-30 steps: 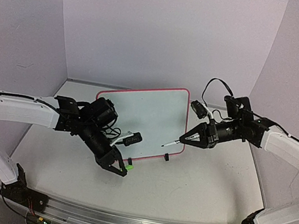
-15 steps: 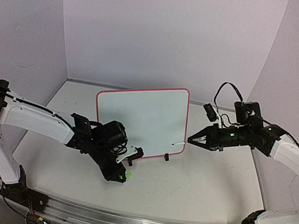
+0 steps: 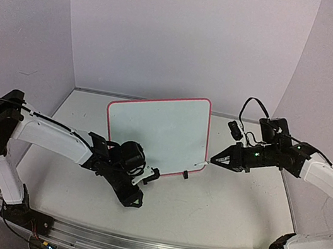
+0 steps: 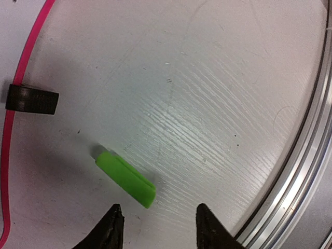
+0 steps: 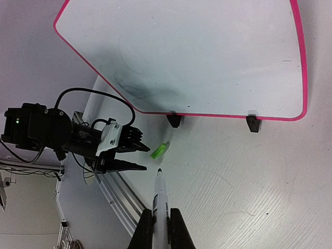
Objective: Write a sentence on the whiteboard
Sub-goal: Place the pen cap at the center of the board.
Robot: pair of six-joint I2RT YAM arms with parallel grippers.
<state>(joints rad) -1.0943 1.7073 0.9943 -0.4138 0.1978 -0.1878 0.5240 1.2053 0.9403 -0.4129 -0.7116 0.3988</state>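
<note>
While my left gripper (image 4: 157, 210) hangs low over the table (image 4: 218, 104), its fingers stand spread with nothing between them. The green cap (image 4: 125, 179) lies flat just ahead of the fingertips, apart from both. Past the cap, off to that gripper's left, one black clip foot (image 4: 32, 99) props up the whiteboard (image 3: 159, 130), which stands tilted back just beyond my left wrist. Off to that gripper's right runs the metal rail (image 4: 306, 155) of the near edge.

Now the board itself: the face is white and bare, no sentence on it, only a faint grey smear (image 5: 135, 91) near one lower corner. So I judge the uncapping finished and all the writing left to do.

Over to the right: my right gripper (image 5: 161, 223) is pinched tight on the marker (image 5: 161, 202), bare tip pointing out ahead of the fingers, near the board's lower right edge. I cannot tell whether the tip touches.

In the way, as I read it: my own left arm sits in front of the board's lower left corner, and could crowd the opening letters.
</note>
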